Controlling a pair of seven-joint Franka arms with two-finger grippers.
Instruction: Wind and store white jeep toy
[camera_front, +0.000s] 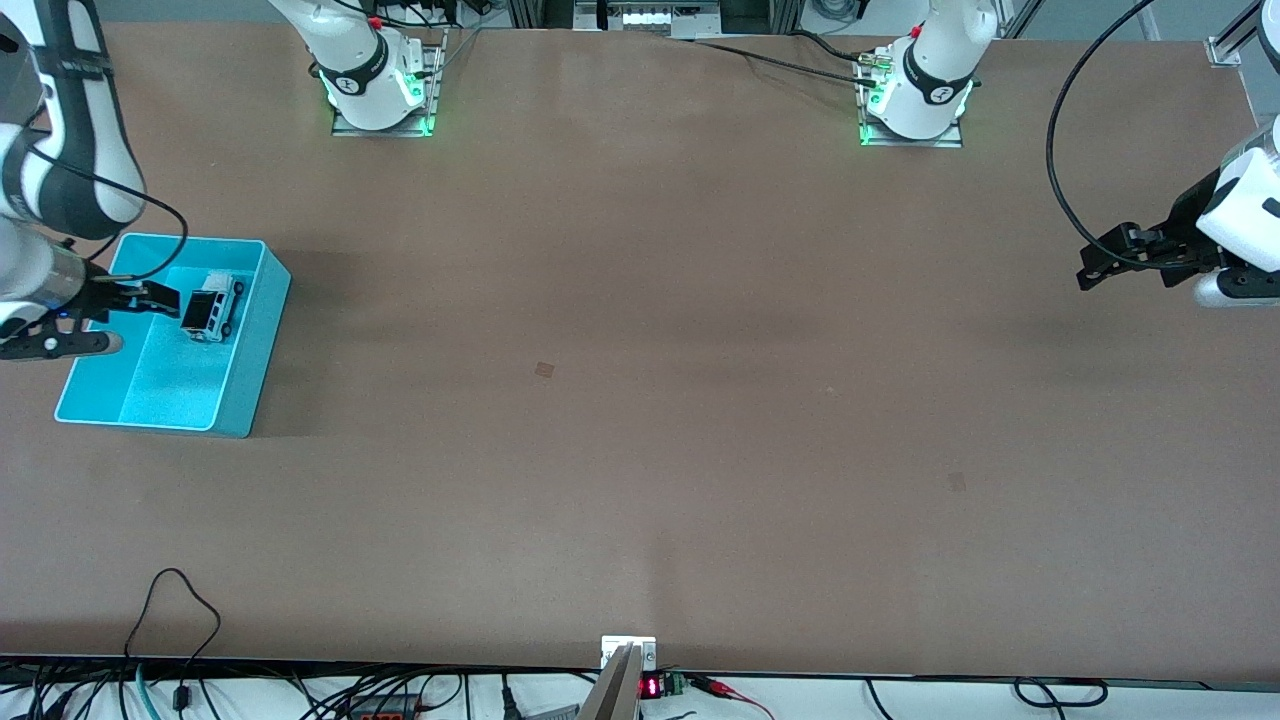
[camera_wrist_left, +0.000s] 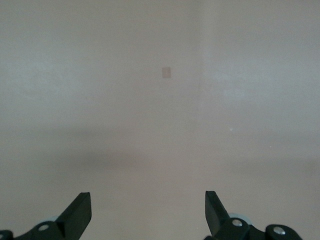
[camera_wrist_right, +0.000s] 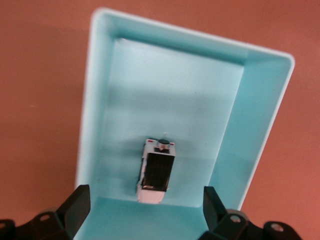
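My right gripper (camera_front: 130, 318) hangs over the bin (camera_front: 245, 385) at the right arm's end of the table, fingers spread wide and holding nothing — the jeep (camera_wrist_right: 156, 171) sits apart from them inside the bin, seemingly on its wheels. My left gripper (camera_wrist_left: 148, 212) waits over bare table (camera_front: 640, 400), wide open and empty too.

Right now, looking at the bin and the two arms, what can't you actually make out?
- White jeep toy in the cyan bin: whether it has been wound; too small in the front view, winder unreadable in the right wrist view.
- Right gripper over the bin: arm cut off by the front view's edge.
- Left gripper, open, waiting: its wrist view shows only bare table.
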